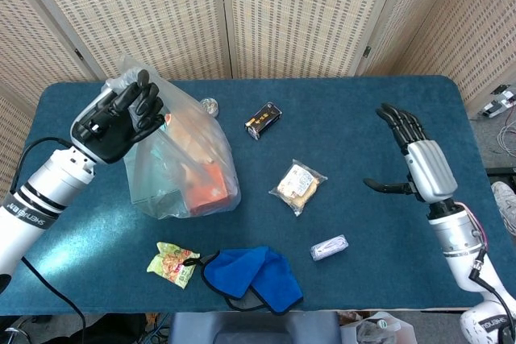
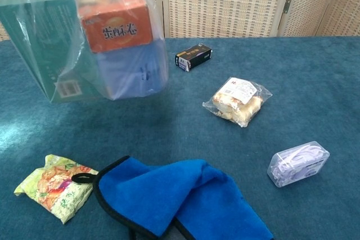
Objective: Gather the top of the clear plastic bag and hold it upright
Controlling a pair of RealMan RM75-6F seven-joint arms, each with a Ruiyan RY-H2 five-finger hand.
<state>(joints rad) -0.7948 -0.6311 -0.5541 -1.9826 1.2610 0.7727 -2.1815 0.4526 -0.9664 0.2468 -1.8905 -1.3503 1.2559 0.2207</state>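
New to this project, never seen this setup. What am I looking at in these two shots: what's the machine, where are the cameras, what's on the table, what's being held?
It is a two-armed robot with human-like hands, working at a blue table. One picture looks down from the robot's head, the other looks forward, lower, from its chest.

The left hand grips the gathered top of a clear plastic bag; in the chest view the bag hangs clear of the table, with an orange box, a teal one and something blue inside. The right hand is open and holds nothing.

On the table: a blue cloth, a yellow-green snack packet, a wrapped pastry, a small clear plastic box, a small dark box and a small round jar.
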